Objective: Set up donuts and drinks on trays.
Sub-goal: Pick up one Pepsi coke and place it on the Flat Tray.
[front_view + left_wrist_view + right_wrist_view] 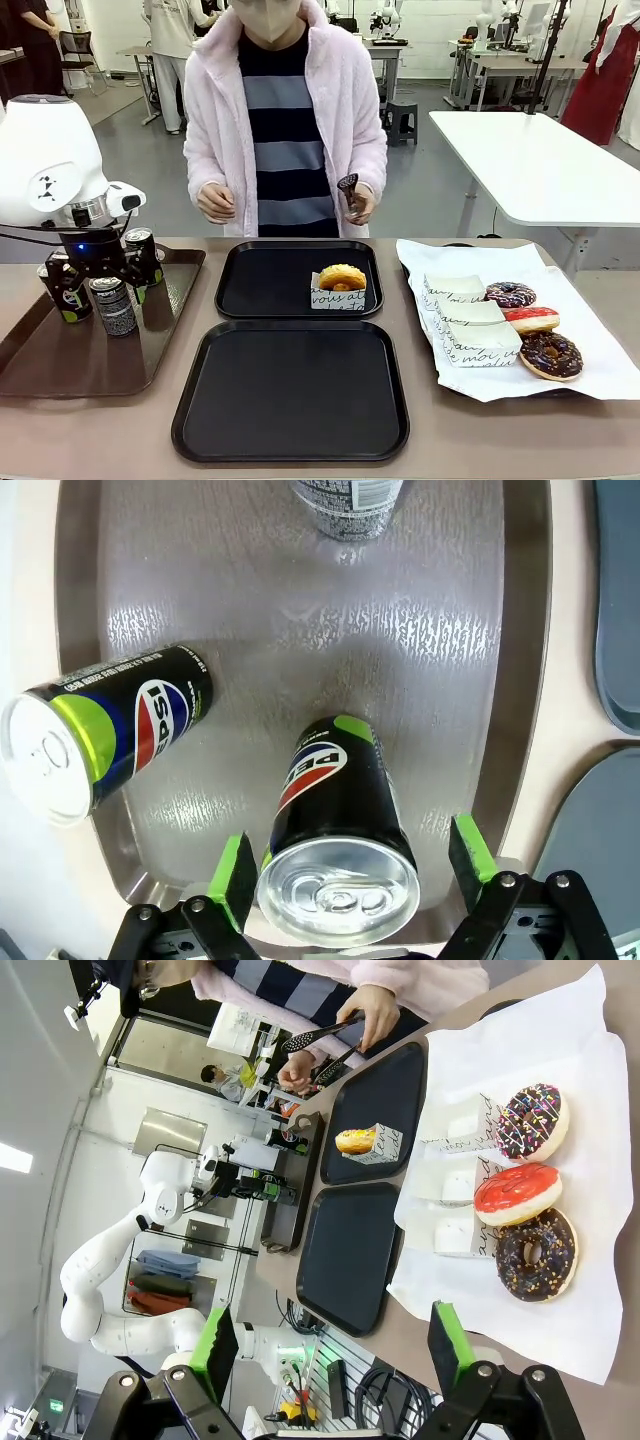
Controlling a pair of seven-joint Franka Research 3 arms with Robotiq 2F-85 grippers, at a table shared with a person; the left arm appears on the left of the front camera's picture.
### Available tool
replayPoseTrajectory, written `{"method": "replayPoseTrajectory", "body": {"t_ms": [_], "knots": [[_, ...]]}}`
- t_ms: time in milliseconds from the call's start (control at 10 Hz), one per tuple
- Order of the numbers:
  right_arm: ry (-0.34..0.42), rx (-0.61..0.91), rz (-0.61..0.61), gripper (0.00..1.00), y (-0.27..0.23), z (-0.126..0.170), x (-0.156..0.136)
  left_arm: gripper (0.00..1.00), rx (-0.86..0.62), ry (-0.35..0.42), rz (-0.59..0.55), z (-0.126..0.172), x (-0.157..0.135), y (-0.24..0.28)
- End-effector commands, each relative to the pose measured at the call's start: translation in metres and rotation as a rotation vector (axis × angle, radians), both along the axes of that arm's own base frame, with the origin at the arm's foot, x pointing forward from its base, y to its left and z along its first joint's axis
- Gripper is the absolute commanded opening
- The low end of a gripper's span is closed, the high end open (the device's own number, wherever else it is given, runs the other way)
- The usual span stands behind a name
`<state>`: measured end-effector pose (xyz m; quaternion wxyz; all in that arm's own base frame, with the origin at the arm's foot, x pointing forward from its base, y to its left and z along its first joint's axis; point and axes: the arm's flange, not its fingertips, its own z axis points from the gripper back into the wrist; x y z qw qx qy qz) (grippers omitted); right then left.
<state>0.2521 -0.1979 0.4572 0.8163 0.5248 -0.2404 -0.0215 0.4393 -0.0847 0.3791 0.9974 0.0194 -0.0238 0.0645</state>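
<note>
Left gripper (352, 868): jaws apart, flanking an upright Pepsi can (335, 795) on the brown tray (500, 680).
Right gripper (330, 1348): jaws apart, holding nothing.
Plain donut (342, 277): sat in the far black tray (260, 285).
Iced donuts (531, 320): lay on white paper (600, 370).

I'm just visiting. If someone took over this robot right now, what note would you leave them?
Left gripper: open, astride a Pepsi can on the brown tray, not closed on it.
Right gripper: open, holding nothing, facing the iced donuts on the white paper.
Person's hand holds tongs.
Done: one plain donut in its holder on the far black tray.
To do: a can on each black tray, a donut on the near black tray.
</note>
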Motion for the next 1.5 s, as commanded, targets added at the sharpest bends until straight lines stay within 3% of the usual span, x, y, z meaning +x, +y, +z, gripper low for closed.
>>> {"method": "replayPoseTrajectory", "body": {"t_ms": [0, 100, 200, 300, 400, 600, 700, 800, 1200, 1400], "knots": [[-0.001, 0.005, 0.008, 1.00, -0.001, 0.000, 0.000, 1.00, -0.026, -0.024, 0.030, 0.002, -0.003, 0.002], [-0.001, 0.005, 0.008, 1.00, -0.001, 0.000, 0.000, 0.65, -0.034, -0.037, 0.035, 0.003, -0.001, 0.005], [-0.001, 0.005, 0.008, 1.00, -0.001, 0.000, 0.000, 0.47, -0.033, -0.040, 0.039, 0.003, 0.000, 0.005], [-0.001, 0.005, 0.008, 1.00, -0.001, 0.000, 0.000, 0.12, -0.033, -0.038, 0.042, 0.003, 0.000, 0.005], [-0.001, 0.005, 0.008, 1.00, -0.001, 0.000, 0.000, 0.00, -0.033, -0.033, 0.044, 0.003, 0.000, 0.005], [-0.001, 0.005, 0.008, 1.00, -0.001, 0.000, 0.000, 0.00, -0.028, -0.035, 0.046, 0.004, 0.001, 0.006], [-0.001, 0.005, 0.008, 1.00, -0.001, 0.000, 0.000, 0.12, -0.032, -0.035, 0.043, 0.005, 0.001, 0.006], [-0.001, 0.005, 0.008, 1.00, -0.001, 0.000, 0.000, 0.04, -0.046, -0.025, 0.061, 0.018, -0.005, 0.003], [-0.001, 0.005, 0.008, 1.00, -0.001, 0.000, 0.000, 0.04, -0.037, -0.098, -0.006, 0.104, -0.073, -0.019], [-0.001, 0.005, 0.008, 1.00, -0.001, 0.000, 0.000, 0.04, -0.055, -0.091, 0.012, 0.112, -0.075, -0.017]]}}
